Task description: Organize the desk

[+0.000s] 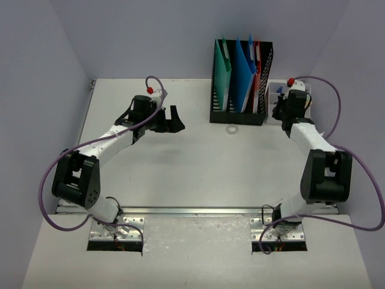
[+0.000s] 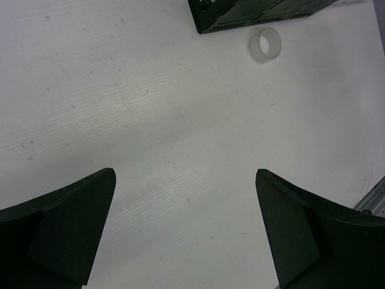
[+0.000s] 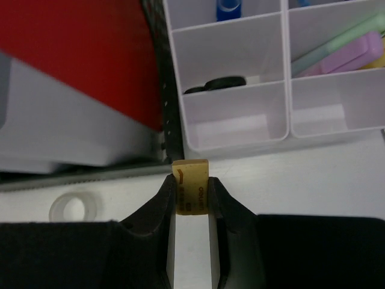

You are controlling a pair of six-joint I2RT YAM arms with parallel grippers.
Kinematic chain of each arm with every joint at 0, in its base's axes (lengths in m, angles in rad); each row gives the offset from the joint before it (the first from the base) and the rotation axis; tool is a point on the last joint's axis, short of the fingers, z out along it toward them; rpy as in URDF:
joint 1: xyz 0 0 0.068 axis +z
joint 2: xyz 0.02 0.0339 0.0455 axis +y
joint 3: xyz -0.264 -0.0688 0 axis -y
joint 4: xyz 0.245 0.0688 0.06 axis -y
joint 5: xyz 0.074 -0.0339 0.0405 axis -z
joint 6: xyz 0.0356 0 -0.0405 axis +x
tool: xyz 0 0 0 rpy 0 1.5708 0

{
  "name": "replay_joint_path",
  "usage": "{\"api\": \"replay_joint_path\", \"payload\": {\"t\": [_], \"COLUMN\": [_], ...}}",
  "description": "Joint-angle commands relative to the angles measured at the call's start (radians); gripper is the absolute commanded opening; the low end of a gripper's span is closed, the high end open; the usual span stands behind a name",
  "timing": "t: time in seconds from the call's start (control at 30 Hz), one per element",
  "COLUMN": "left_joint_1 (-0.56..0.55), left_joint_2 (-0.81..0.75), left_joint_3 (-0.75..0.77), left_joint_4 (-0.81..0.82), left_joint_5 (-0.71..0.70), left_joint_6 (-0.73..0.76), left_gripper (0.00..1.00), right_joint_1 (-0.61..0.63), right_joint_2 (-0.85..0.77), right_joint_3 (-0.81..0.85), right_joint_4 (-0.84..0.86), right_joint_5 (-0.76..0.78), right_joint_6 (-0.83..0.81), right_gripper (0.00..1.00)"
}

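Put-away step: right gripper pinched a tan eraser just near of the clear compartment box, far right on the desk. Left gripper hung wide, holding nothing. Next probably: move the eraser over a bare near compartment and release.

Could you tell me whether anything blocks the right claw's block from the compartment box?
Nothing visible does; the tan block in the right claw sits just before the compartment box, and the tape ring lies aside.
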State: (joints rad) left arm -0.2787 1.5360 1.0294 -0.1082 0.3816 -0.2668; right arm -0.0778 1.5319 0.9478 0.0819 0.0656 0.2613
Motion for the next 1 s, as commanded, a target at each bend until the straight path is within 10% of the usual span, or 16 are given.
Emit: {"api": "replay_joint_path", "payload": {"t": [0.0,0.6,0.77,0.97], "left_joint_1": [0.013,0.013,0.013,0.013], "left_joint_2": [-0.028,-0.07,-0.065,-0.056], "left_joint_3": [0.028,0.006,0.011,0.014], "left_joint_4": [0.034,-0.021,-0.019,-0.014], "left_joint_5": [0.013,-0.052,-0.051,-0.045], "left_joint_6": [0.011,0.047,0.044,0.035], "left_gripper": [1.0,1.0,1.0,1.0], "right_joint_1": [-0.047,-0.059,-0.063,-0.063], "right_joint_2": [0.096,0.364,0.375,0.286], "right_joint_3": [0.156,0.316,0.307,0.28], "right_joint_4": [0.034,0.069,0.07,0.006], "right_joint_5": [0.055,0.09,0.101,0.058], "right_joint_6": [0.063,0.052,0.057,0.144], "right_gripper": [0.0,0.03,0.48,0.65]}}
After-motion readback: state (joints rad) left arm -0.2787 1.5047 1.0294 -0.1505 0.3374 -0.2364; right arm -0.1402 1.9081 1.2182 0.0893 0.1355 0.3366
